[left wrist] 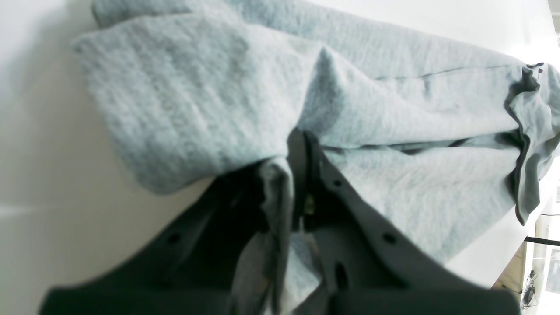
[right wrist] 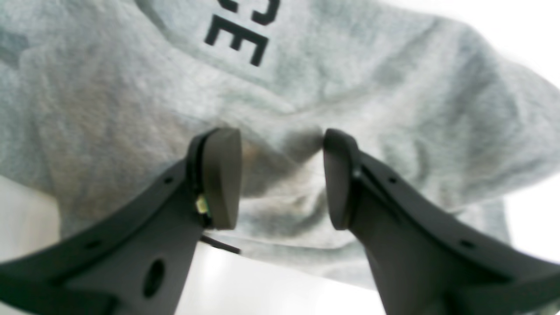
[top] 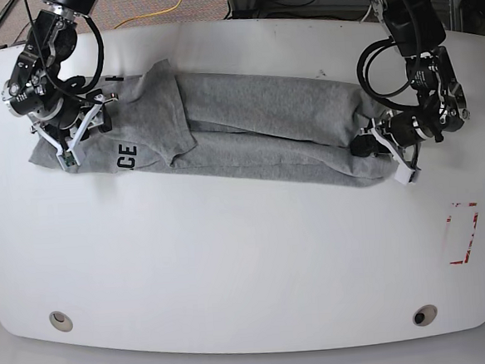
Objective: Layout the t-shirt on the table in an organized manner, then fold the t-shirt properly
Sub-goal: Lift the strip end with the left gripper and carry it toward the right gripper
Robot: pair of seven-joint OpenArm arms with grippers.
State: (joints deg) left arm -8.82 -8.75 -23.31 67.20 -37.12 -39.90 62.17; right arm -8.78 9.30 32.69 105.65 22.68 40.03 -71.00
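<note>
My left pincer (left wrist: 297,175), nearest the lens, is clamped on a fold of the t-shirt (top: 247,132), grey cloth bunched between its jaws; my right pincer (right wrist: 282,175) stands parted, its pads hovering well above the fabric without pinching it. The shirt lies rolled into a long band across the far half of the desk (top: 232,266), its long axis running from one pincer to the other, one at each end. In my judgement the layout is not yet done, and the coming move turns on the left pincer opening to release its fold.
</note>
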